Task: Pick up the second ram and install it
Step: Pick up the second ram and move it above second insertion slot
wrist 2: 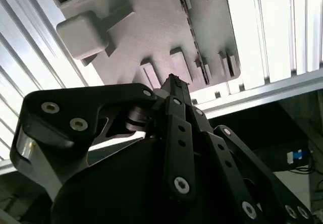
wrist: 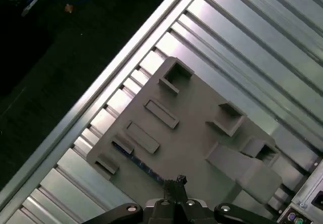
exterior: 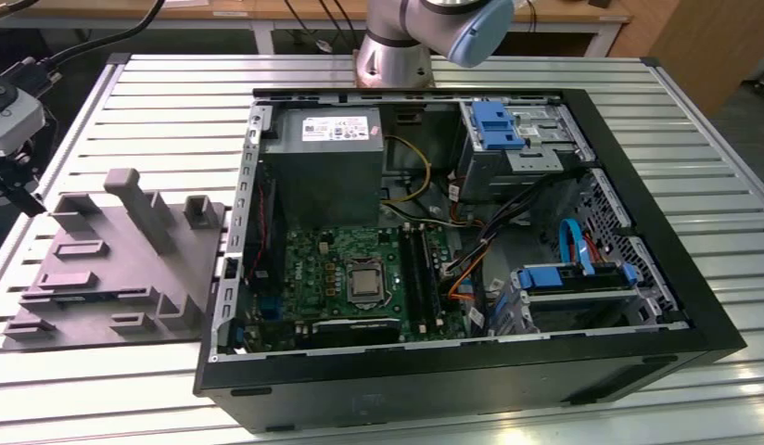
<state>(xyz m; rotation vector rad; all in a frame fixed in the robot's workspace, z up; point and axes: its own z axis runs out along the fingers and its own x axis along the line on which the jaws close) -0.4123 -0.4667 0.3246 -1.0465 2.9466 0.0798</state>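
The second ram shows as a thin blue strip standing on edge in a slot along one side of the gray holder block; the same blue edge lies near the block's front in the exterior view. In the second wrist view the ram is a dark thin strip on the block. My gripper hangs above the block, apart from it, with its fingertips pressed together and nothing between them. In the exterior view the gripper is at the far left, over the table's edge beside the holder block.
An open computer case fills the table's middle, with the green motherboard and its black socket strips inside. The ribbed metal table drops off just past the holder block. The arm's base stands behind the case.
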